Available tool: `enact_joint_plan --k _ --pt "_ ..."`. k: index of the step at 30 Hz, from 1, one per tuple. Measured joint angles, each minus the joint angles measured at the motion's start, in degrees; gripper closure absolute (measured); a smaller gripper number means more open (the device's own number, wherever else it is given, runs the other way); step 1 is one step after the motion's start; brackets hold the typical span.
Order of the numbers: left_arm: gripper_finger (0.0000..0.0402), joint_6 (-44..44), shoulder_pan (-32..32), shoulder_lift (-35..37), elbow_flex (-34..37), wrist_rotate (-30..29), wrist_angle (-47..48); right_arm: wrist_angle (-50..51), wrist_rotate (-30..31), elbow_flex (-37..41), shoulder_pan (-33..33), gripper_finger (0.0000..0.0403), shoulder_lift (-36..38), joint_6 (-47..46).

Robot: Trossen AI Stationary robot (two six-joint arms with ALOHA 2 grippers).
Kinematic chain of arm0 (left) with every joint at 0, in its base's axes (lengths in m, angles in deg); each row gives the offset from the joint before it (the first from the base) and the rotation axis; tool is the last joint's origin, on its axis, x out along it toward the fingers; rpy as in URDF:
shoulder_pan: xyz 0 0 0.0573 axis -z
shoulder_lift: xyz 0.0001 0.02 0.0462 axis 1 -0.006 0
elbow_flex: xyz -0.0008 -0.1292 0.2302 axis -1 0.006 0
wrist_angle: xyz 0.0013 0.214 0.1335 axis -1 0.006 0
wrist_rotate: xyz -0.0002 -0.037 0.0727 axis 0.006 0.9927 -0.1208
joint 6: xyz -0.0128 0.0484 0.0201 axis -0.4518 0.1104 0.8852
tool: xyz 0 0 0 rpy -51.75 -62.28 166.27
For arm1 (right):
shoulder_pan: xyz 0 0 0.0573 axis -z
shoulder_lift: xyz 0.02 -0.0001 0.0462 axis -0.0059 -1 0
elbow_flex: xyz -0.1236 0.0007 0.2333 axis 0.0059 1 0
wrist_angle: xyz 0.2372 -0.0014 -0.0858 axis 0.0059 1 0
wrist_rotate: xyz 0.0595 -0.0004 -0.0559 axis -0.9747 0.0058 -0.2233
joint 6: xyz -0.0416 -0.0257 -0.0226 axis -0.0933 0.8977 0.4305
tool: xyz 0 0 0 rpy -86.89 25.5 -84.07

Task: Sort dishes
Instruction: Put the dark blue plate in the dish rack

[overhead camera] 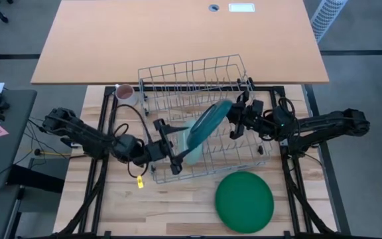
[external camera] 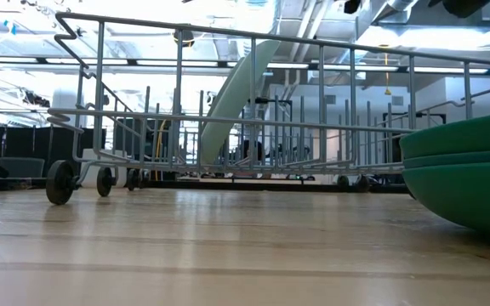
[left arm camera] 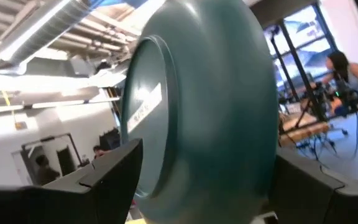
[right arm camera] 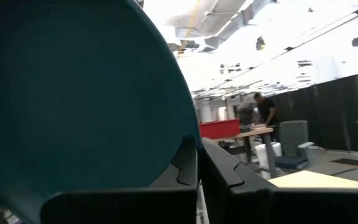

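Note:
A dark teal plate (overhead camera: 211, 123) hangs tilted over the wire dish rack (overhead camera: 197, 73), between my two grippers. My left gripper (overhead camera: 176, 149) comes from the table's left and is part open around its lower left end. My right gripper (overhead camera: 236, 118) comes from the right and is shut on its upper right rim. A pale mint plate (external camera: 232, 102) leans in the rack with its lower edge on the rack floor; it also shows in the high view (overhead camera: 186, 135). Dark green plates (overhead camera: 244, 200) lie stacked on the table near the front right. My left gripper has the teal plate on edge between its two fingers; one finger (left arm camera: 110, 171) is at the underside by the foot ring (left arm camera: 157, 149), the other (left arm camera: 309, 186) at the opposite face. The fingers come from the table's left. The plate is tilted. My right gripper pinches the teal plate's rim (right arm camera: 190, 134) between its two fingers (right arm camera: 229, 177), which are nearly closed on the edge. The fingers come from the table's right. The plate's face (right arm camera: 73, 93) spreads away from the fingers, and the plate hangs tilted.
A pinkish-white mug (overhead camera: 125, 91) stands at the rack's far left corner. The rack rides on small wheels (external camera: 58, 183). Bare wooden tabletop (overhead camera: 178, 206) lies left of the green stack. An orange desk (overhead camera: 178, 33) lies beyond. People show in the room behind (right arm camera: 266, 112).

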Motion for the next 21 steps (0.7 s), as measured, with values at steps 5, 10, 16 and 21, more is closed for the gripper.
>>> enact_joint_plan --k 5,10,16,21 --pt "0.0105 -3.4 -2.1 0.0 -2.2 -0.2 0.2 -2.0 5.9 0.0 -0.6 0.0396 0.0 2.9" --pt "0.0127 -1.1 -5.0 0.0 -4.3 -2.2 0.2 -6.5 7.9 0.0 -0.7 0.0396 0.0 8.2" --pt "0.0177 -0.9 -6.9 0.0 -4.9 -3.0 0.1 -8.7 8.3 0.0 -0.8 0.0396 0.0 12.2" --pt "0.024 -0.9 -7.4 0.0 -4.9 -3.0 0.0 -7.8 8.3 0.0 -0.8 0.0396 0.0 12.5"
